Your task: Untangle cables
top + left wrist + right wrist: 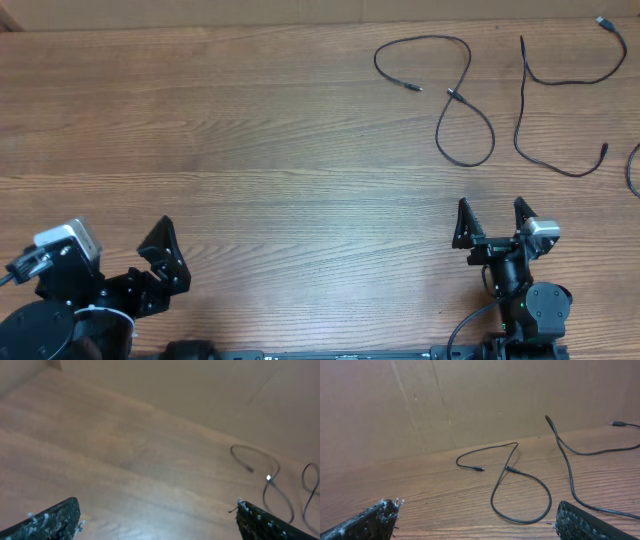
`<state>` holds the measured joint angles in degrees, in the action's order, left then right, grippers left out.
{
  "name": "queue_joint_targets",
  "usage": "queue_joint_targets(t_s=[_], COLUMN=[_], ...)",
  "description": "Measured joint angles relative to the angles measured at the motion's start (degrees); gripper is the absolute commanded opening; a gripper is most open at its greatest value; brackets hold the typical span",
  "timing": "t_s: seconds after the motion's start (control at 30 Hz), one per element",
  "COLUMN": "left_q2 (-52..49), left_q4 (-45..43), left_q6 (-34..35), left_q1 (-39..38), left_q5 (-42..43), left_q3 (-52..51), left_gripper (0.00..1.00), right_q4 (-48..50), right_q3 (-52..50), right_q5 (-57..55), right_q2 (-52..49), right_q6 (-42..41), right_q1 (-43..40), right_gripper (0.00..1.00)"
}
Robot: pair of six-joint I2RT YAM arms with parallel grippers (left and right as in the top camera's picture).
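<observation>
Thin black cables lie apart on the wooden table at the back right. One cable [462, 100] forms a figure-eight loop; it also shows in the right wrist view [520, 495] and the left wrist view [272, 485]. A second cable [545, 100] runs beside it to the right, seen in the right wrist view [570, 467] too. A third cable's bit [633, 170] shows at the right edge. My left gripper [165, 258] is open and empty at the front left. My right gripper [492, 222] is open and empty in front of the cables.
The wooden table [250, 130] fills the view. A cardboard wall [470, 400] stands behind the table's far edge.
</observation>
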<state>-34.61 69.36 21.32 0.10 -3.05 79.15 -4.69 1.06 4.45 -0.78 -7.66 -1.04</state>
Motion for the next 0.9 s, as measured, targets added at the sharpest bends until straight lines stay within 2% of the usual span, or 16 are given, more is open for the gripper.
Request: queue_joint_targets(t_s=[0.17, 0.67, 0.9], left_q2=[0.0, 0.0, 4.7], left_q4=[-0.2, 16.9, 17.3], left_q6=[0.0, 0.2, 0.2], left_q1=[0.0, 0.0, 0.0], left_q5=[0.0, 0.0, 0.0], left_q3=[0.0, 0.0, 0.0], left_gripper=[0.99, 0.99, 0.99], right_q4=[0.0, 0.0, 0.0], right_q3=[0.0, 0.0, 0.0], right_q5=[0.0, 0.0, 0.0], right_q2=[0.0, 0.0, 0.0], right_q6=[0.0, 0.0, 0.0], right_q1=[0.0, 0.0, 0.0], right_gripper=[1.00, 1.00, 1.00])
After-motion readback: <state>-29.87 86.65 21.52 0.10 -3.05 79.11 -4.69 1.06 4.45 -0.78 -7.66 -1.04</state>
